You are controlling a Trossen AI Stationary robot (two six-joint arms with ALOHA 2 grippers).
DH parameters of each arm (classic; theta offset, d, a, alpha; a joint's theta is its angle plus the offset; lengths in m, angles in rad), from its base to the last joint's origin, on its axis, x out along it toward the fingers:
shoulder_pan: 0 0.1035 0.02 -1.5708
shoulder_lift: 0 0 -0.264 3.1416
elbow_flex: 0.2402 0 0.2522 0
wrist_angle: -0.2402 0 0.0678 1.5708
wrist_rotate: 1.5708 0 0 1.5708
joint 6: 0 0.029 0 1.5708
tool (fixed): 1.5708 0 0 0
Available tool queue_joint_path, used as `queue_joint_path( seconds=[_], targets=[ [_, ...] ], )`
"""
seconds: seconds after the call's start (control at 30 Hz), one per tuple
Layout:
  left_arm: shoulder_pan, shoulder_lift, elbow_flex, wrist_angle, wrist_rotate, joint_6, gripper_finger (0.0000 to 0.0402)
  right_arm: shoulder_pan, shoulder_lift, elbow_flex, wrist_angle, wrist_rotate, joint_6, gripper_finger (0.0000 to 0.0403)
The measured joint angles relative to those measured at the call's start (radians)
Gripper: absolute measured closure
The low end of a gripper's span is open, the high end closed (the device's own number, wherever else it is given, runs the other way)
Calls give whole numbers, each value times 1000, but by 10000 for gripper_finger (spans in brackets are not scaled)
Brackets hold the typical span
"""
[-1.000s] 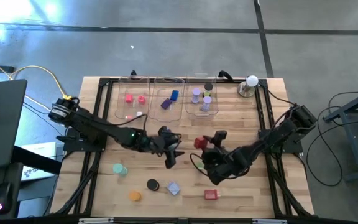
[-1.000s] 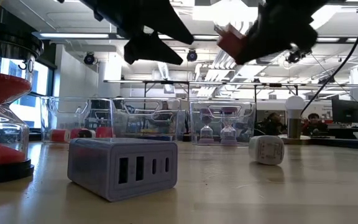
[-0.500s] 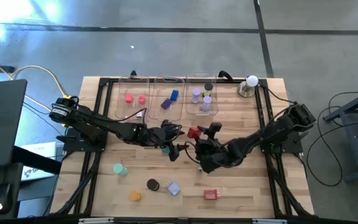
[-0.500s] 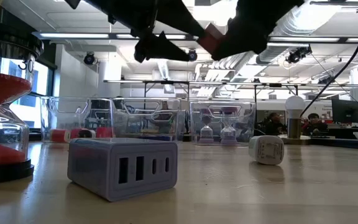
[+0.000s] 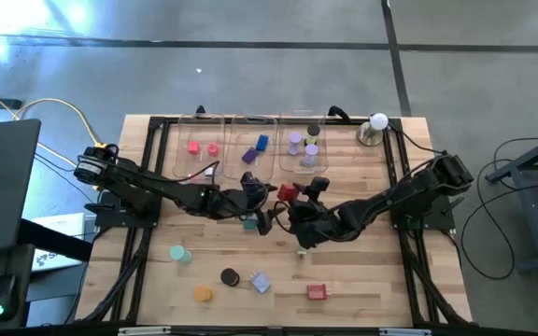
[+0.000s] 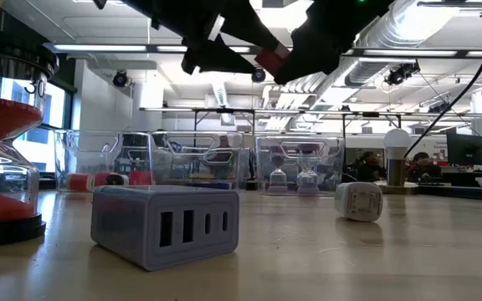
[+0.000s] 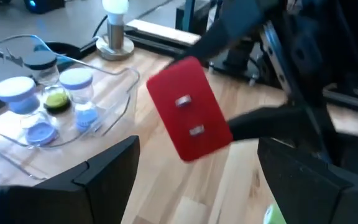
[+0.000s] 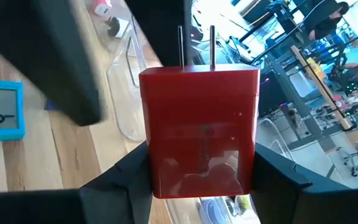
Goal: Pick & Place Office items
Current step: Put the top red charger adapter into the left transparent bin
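Going left to right across the bench [image 5: 362, 280] in the high view, a teal disc [image 5: 179, 253] lies nearest the left edge, with an orange disc [image 5: 202, 294], a black disc [image 5: 230, 277] and a pale lavender block [image 5: 260, 282] further along the front. At the back, three clear trays stand side by side. The left tray [image 5: 181, 142] holds pink and red pieces [image 5: 194, 147]. The middle tray [image 5: 238, 131] holds a purple piece [image 5: 248, 155] and a blue piece [image 5: 262, 143]. The right tray [image 5: 288, 121] holds lavender hourglasses [image 5: 311, 154] and a black disc.

The left gripper [image 5: 255, 201] reaches in over the middle of the bench, raised above the wood, and its fingers [image 7: 104, 174] stand wide apart with nothing between them. A teal block [image 5: 249, 222] lies on the bench just beside it.

Directly facing it, the right gripper [image 5: 292, 196] hangs at about the same height with its fingers clamped on a red block [image 5: 289, 192]. In the right wrist view the red block [image 8: 197, 130] sits squarely between the dark fingers [image 8: 123, 171], two thin metal prongs sticking out of its far end. In the left wrist view the block shows just ahead of the open fingers, not touching them.

Further right, a second red block [image 5: 318, 292] rests near the front edge, and a white ball on a metal base [image 5: 374, 129] stands at the back right corner.
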Motion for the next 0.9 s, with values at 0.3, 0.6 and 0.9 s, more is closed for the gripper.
queue_joint_path(
  seconds=[0.3, 0.6, 0.9],
  targets=[
    [44, 4, 0, 38, 25, -36, 83, 5, 0, 0, 42, 0, -29, 208],
    [53, 32, 0, 109, 41, -28, 94, 6, 1, 0, 59, -31, -46, 208],
    [69, 70, 1, 141, 55, -30, 171, 4, 3, 0, 57, -38, -49, 208]
  ],
)
